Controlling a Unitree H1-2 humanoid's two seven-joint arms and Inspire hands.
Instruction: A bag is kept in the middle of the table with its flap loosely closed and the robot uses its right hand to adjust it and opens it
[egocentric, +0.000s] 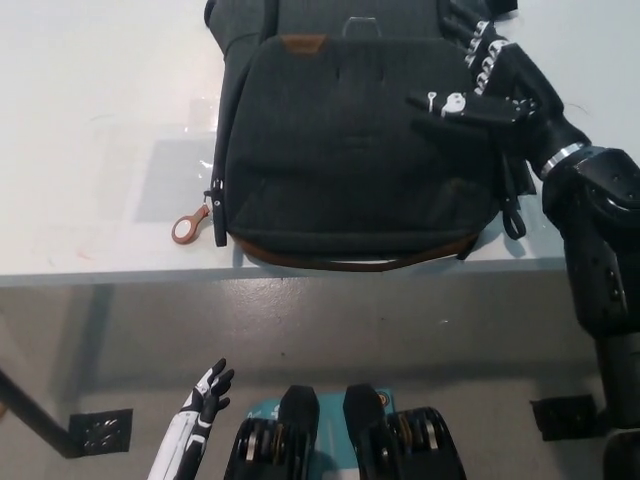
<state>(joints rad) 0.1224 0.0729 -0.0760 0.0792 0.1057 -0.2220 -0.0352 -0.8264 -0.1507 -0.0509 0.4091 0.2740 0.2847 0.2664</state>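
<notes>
While the white left hand (208, 388) is hanging open below the desk (90, 150), the black right hand (478, 92) is moving spread, gripping nothing, over the dark fabric bag's (350, 150) flap, which is lying toward twelve o'clock.

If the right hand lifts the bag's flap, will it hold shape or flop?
The flap will probably flop: it looks like soft dark fabric with creases, draped over the bag. The bag lies flat and wide on the table, so tipping seems unlikely. The right hand is moving over its upper right.

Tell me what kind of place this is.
Probably a lab or workshop test area: a plain white table with only a dark grey fabric backpack on it, a bare grey concrete floor, and nothing homely in sight.
</notes>
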